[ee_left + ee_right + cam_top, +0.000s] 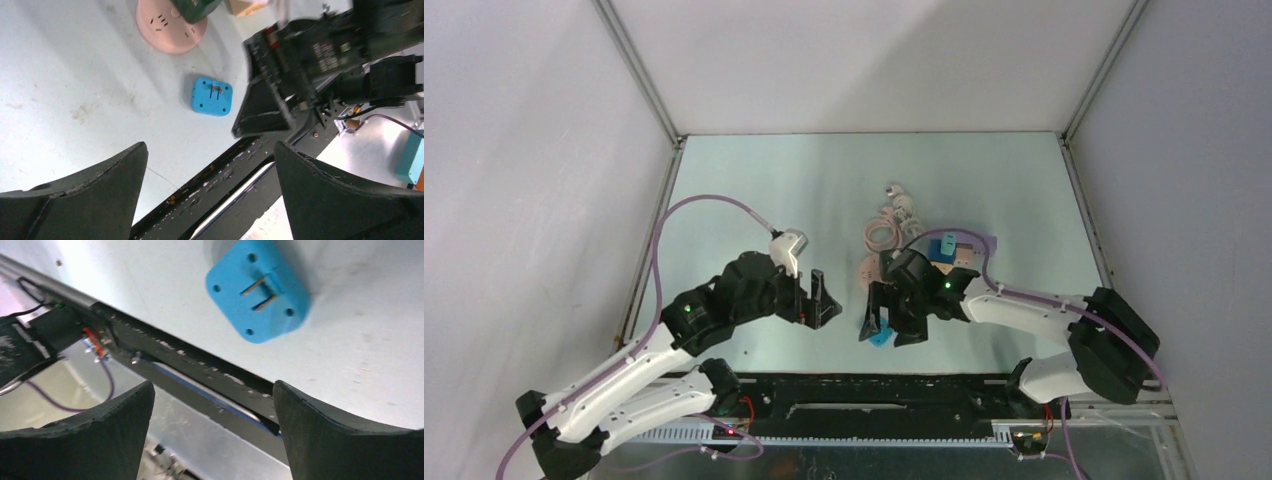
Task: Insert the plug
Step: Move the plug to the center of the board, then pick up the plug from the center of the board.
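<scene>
The blue plug (881,339) lies on the table near its front edge with its two metal prongs pointing up; it also shows in the left wrist view (212,96) and the right wrist view (257,290). A round pink socket (871,270) (169,27) lies just behind it, with its pink cable (886,225) coiled farther back. My right gripper (892,330) (213,385) hangs open over the plug, nothing between its fingers. My left gripper (822,300) (210,146) stands open and empty to the plug's left.
A small tan box with a blue-green block (951,250) sits behind the right wrist. A black rail (874,395) runs along the table's front edge, close to the plug. Enclosure walls bound the table on the left, the right and at the back.
</scene>
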`<state>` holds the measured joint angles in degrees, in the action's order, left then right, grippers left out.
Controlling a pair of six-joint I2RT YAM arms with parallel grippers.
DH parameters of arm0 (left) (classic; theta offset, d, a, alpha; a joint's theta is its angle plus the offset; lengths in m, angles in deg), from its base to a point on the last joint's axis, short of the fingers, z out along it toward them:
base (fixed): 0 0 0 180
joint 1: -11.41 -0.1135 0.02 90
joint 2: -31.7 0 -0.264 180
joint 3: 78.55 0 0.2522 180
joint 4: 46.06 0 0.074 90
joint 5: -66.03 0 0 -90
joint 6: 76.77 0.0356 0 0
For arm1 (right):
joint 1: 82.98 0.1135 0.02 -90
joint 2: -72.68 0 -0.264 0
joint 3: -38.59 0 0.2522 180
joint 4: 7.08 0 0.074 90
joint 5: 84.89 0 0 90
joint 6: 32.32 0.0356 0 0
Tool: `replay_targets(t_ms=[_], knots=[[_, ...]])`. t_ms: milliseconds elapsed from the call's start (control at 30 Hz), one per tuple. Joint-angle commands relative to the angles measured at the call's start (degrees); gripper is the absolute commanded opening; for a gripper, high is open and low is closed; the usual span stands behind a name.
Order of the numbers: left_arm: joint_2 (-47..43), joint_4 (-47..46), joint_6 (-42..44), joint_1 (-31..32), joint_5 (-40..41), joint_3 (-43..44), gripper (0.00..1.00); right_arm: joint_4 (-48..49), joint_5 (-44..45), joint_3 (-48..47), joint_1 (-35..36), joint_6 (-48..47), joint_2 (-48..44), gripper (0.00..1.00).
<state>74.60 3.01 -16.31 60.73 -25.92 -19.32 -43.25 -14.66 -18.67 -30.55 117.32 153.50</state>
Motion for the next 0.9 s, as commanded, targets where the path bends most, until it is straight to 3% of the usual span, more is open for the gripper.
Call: replay_targets(t_ms=[0,133,267,400,500,667,867], knots=[[-1.87,-2.55,-3.33,-0.36,-0.66,-4.27,1.0,-13.68,10.98,-4.22,-0.55,-13.2,-0.5,0.9],[-1.67,-4.68,-6.8,-0.36,-1.36,-5.81,1.0,-17.28,19.14,-9.55,2.15,-24.37,5.27,0.91],[0.27,-3.46,-7.28,-0.34,-0.71,-4.31,1.0,-13.8,22.9,-10.13,1.96,-32.67,7.88,0.89],[0.87,-1.38,-7.99,-0.35,1.46,-3.14,1.0,-10.2,19.51,-10.29,-0.17,-39.34,10.18,0.83],[1.27,-0.71,-8.7,-0.32,1.78,-2.47,1.0,-7.26,14.04,-10.02,-1.38,-43.13,11.93,0.72],[3.16,-1.14,-9.44,-0.37,3.28,-1.76,1.0,-2.73,6.5,-10.49,-2.29,-46.24,12.1,0.71],[6.54,-1.51,-8.97,-0.36,3.37,-0.12,1.0,-1.85,3.8,-10.63,-2.97,-46.2,12.81,0.74]])
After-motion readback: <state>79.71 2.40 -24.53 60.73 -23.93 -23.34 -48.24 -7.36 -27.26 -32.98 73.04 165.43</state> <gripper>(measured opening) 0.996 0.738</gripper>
